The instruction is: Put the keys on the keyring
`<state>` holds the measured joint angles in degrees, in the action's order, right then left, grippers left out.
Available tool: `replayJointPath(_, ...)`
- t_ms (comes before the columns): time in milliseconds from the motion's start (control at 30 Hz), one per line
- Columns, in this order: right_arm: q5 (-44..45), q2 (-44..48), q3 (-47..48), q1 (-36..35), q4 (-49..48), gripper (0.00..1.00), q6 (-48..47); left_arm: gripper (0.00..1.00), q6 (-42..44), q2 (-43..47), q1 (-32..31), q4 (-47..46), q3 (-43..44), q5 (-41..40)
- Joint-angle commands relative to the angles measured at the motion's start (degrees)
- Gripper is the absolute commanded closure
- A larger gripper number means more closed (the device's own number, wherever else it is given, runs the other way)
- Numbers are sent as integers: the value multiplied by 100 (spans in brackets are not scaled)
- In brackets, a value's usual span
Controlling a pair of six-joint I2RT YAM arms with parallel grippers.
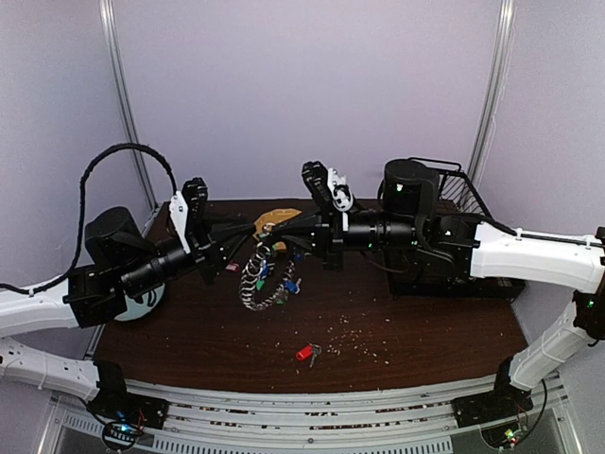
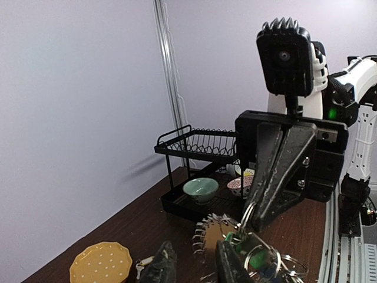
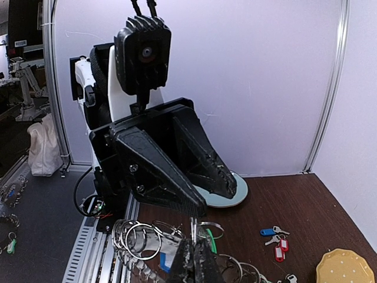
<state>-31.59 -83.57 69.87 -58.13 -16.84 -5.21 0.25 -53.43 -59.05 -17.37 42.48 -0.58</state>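
- We judge the step in hand to be threading a key onto the keyring (image 1: 266,280), which hangs where the two arms meet, over the middle of the bench (image 1: 425,331).
- To do it well, we hold the wire steady, bring the left end effector (image 2: 194,253) in slowly and squarely, and avoid snagging the fringe of hung keys.
- The right end effector (image 3: 193,262) is pinched tight on the ring's wire.
- The left one stands partly open just to the left of that pinch, beside a green tag (image 2: 234,240); we cannot tell whether it grips anything.
- A red-tagged key (image 1: 304,353) lies loose on the bench, well apart.
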Motion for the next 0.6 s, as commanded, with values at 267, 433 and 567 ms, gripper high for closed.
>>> replayJointPath(267, 30, 200, 178, -14, -311, 100, -28, 62, 9, -132, 34, -69, 0, 1253)
replayJointPath(433, 6, 218, 201, -6, -307, 100, -26, 62, 32, -317, 34, 6, 88, 1159)
replayJointPath(567, 3, 214, 203, -22, -316, 100, -31, 82, 93, -506, 33, 253, 275, 938)
